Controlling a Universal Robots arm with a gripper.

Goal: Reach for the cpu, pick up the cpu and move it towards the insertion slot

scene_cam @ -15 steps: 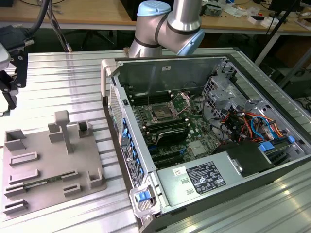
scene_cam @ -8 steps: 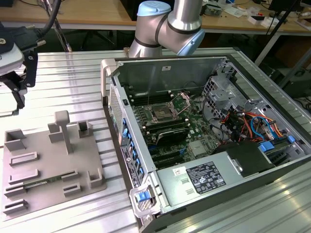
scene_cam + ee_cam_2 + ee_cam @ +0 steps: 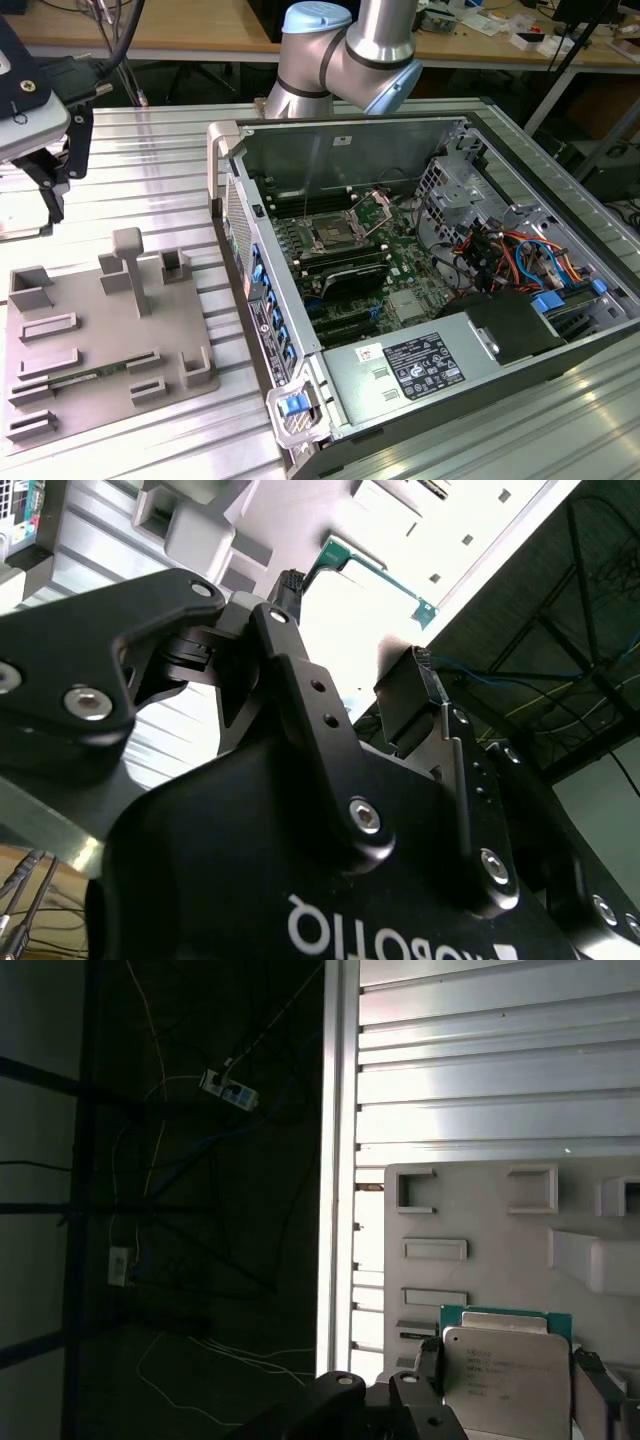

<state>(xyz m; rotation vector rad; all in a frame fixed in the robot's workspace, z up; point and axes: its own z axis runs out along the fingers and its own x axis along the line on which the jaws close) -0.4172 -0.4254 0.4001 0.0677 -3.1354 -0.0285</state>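
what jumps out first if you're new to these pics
The open computer case takes up the exterior view's right, with the insertion slot shiny on its green board. In the first wrist view, the silvery cpu sits clamped in the gripper, a grey tray behind it.

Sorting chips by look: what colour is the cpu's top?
Silvery-white cpu top, teal rim; first wrist view.
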